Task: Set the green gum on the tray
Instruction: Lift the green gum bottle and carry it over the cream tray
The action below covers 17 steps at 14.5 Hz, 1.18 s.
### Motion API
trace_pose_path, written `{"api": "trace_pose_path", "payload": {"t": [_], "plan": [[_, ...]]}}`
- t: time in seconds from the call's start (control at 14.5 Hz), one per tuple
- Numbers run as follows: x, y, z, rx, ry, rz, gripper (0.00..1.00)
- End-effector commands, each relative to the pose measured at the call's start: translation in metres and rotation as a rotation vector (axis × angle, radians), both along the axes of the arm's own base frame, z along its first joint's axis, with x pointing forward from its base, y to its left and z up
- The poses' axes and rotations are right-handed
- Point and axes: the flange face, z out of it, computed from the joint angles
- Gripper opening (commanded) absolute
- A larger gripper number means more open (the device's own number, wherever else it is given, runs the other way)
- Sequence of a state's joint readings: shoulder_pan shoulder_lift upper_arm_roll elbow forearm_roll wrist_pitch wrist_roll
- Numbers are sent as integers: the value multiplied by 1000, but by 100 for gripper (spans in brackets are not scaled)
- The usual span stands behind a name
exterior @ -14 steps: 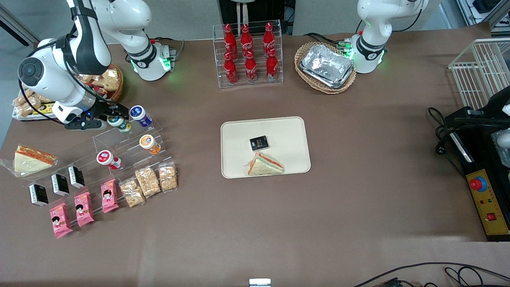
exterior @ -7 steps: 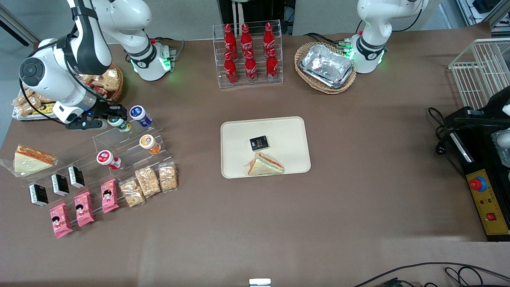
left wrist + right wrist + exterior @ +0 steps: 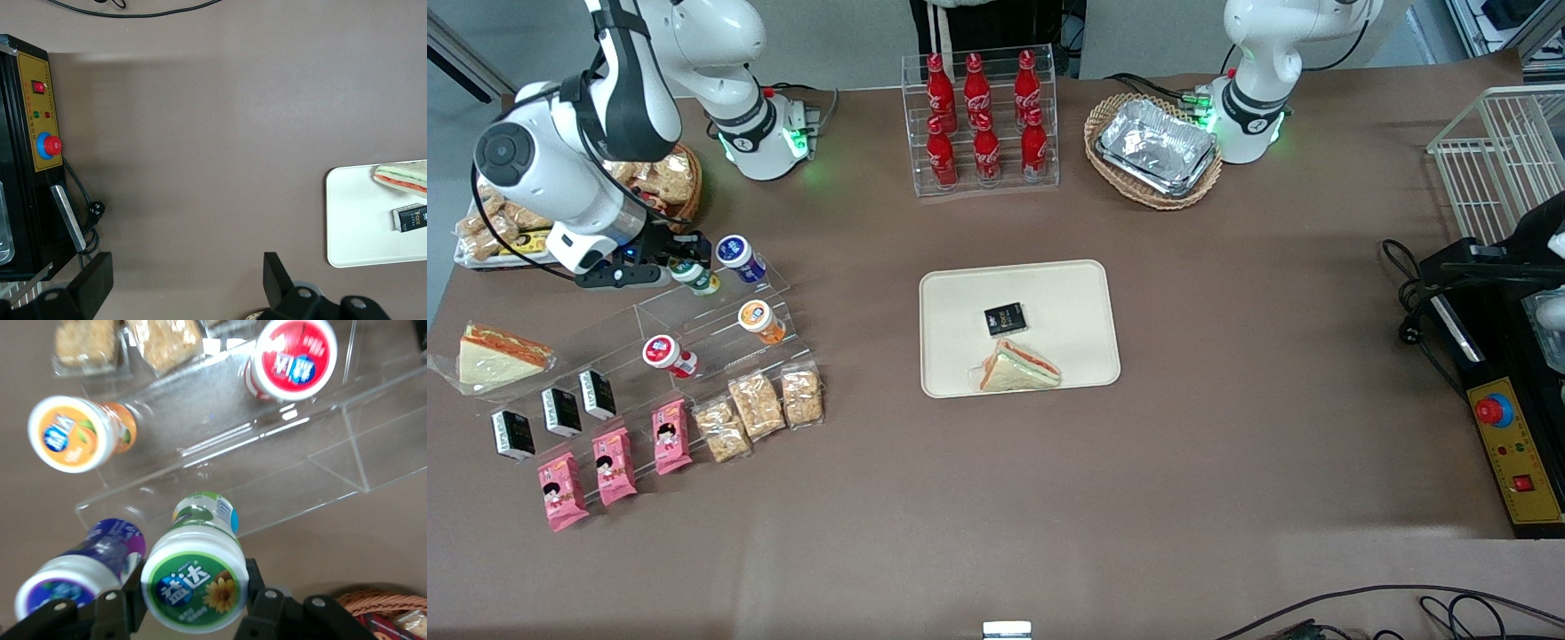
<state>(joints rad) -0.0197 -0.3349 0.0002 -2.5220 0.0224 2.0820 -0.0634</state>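
Note:
The green gum (image 3: pixel 695 276) is a small bottle with a white-rimmed green lid on the top step of a clear acrylic stand (image 3: pixel 694 313), toward the working arm's end of the table. My right gripper (image 3: pixel 684 267) is shut on it, one finger on each side of the lid. In the right wrist view the green gum (image 3: pixel 194 587) sits between the gripper's (image 3: pixel 195 595) fingers (image 3: pixel 257 597). The cream tray (image 3: pixel 1067 293) lies at the table's middle with a small black packet (image 3: pixel 1005 319) and a wrapped sandwich (image 3: pixel 1017 367) on it. The tray also shows in the left wrist view (image 3: pixel 353 220).
A blue-lidded bottle (image 3: pixel 735 253) stands right beside the green gum. Orange-lidded (image 3: pixel 758 317) and red-lidded (image 3: pixel 663 353) bottles sit on lower steps. Snack bags (image 3: pixel 758 406), pink packs (image 3: pixel 609 467) and black boxes (image 3: pixel 560 412) lie nearer the camera. A cola rack (image 3: pixel 980 120) and foil trays (image 3: pixel 1156 147) stand farther away.
The right arm has barely moved, and the gripper has closed on the green gum. Nothing else has moved except the person behind the cola rack.

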Motion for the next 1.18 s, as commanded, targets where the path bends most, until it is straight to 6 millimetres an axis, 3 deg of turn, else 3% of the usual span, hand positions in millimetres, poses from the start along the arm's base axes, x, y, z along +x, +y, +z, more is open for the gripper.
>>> {"api": "trace_pose_path", "payload": {"t": [0.0, 0.35, 0.42, 0.55, 0.83, 0.97, 1.11], "plan": [[8, 1, 74, -17, -18, 40, 40], [28, 16, 209, -18, 2, 63, 39], [29, 29, 232, -17, -6, 85, 37], [29, 67, 260, -22, 11, 27, 32], [17, 182, 265, -28, 15, -59, 32], [13, 244, 246, -31, 49, -111, 32], [15, 306, 214, -21, 40, -156, 32]]}}
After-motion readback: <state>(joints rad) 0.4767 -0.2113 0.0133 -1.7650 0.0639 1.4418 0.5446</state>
